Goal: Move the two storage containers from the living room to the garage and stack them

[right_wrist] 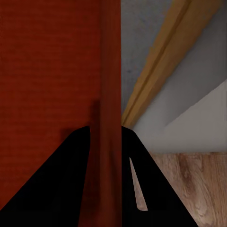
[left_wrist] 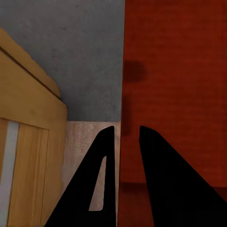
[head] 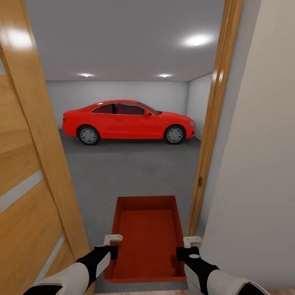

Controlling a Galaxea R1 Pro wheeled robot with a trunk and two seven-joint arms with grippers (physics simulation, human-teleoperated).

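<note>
Orange-red tub (head: 146, 237) hangs between my two hands at the doorway of the garage; my left hand (head: 110, 242) pinches its left wall, one finger (left_wrist: 101, 179) outside and one inside; my right hand (head: 189, 245) is closed on the right wall (right_wrist: 109, 94) in the same way. Under the tub's far end lies the grey concrete floor (head: 131, 172); a red car (head: 129, 121) stands well beyond; the open wooden door (head: 28, 172) is on my left.
</note>
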